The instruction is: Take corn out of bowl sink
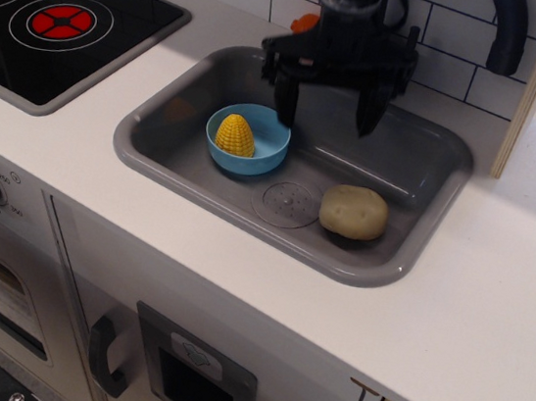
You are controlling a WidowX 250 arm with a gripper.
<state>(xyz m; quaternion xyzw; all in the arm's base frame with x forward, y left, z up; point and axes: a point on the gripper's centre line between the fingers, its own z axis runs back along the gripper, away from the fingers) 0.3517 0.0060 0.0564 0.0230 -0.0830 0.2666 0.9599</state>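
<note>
1. Two red burner rings on black stovetop (65, 16), far left, set into white counter (490, 319); knobs w/ oven front below.
2. Grey sink (156, 151) sunk in counter just right of stovetop, rounded corners, circular drain mark (285, 204) on floor.
3. Inside sink, left part: light-blue bowl (268, 141) upright on basin floor, yellow corn (236, 134) standing in it, tip up, in bowl's left part.
4. Above sink's back half: black gripper (326, 111), spread wide, nothing held; left fingertip (286, 109) hanging just beside bowl's far rim, contact can't be told; other fingertip over bare basin, well apart from corn.
5. Right of drain mark: beige potato (353, 212) lying on sink floor, near front wall.
6. Top right: dark faucet (507, 34) against white tile wall.
</note>
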